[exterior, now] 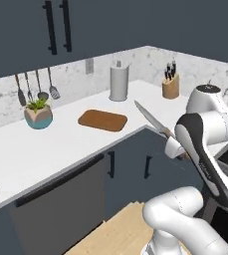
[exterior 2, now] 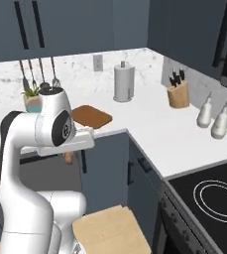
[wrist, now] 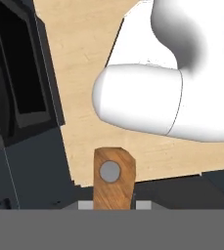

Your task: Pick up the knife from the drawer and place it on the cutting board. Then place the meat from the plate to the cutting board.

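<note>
Clamped in the tool, knife handle (blade seen from left base) rises.

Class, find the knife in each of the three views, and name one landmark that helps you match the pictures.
Left base view: knife right of centre, blade pointing up-left, to the right of the cutting board.
Right base view: its brown handle end pokes out below the arm, left of centre.
Hand view: handle end at bottom centre.
Landmark: the cutting board, in both base views.
</note>
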Available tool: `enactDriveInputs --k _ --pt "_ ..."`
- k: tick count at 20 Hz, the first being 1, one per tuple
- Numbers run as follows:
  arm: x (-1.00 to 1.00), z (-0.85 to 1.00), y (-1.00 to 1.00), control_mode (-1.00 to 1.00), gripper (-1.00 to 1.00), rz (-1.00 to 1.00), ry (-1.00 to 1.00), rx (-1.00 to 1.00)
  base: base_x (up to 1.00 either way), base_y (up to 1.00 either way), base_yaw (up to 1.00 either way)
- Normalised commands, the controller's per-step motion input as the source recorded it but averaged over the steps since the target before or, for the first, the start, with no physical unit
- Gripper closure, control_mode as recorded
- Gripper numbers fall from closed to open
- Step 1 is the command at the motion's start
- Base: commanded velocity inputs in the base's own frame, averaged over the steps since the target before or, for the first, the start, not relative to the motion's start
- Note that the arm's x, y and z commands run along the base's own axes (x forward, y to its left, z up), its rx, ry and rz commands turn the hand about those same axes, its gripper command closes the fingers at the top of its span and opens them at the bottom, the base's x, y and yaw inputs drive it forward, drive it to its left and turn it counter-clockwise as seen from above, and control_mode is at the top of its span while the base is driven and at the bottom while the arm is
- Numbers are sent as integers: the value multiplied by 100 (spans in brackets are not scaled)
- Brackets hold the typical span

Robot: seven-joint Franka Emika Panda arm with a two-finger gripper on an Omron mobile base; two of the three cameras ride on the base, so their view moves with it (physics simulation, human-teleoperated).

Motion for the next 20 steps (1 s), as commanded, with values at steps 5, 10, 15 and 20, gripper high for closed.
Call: enactDriveInputs --k 5,10,15,20 --pt "0 0 0 100 100 0 0 0 93 -18 27" --pt "0 0 0 100 100 0 0 0 69 0 29" --pt "0 0 0 100 100 0 0 0 35 -6 20" --pt "0 0 0 100 100 0 0 0 57 -26 25"
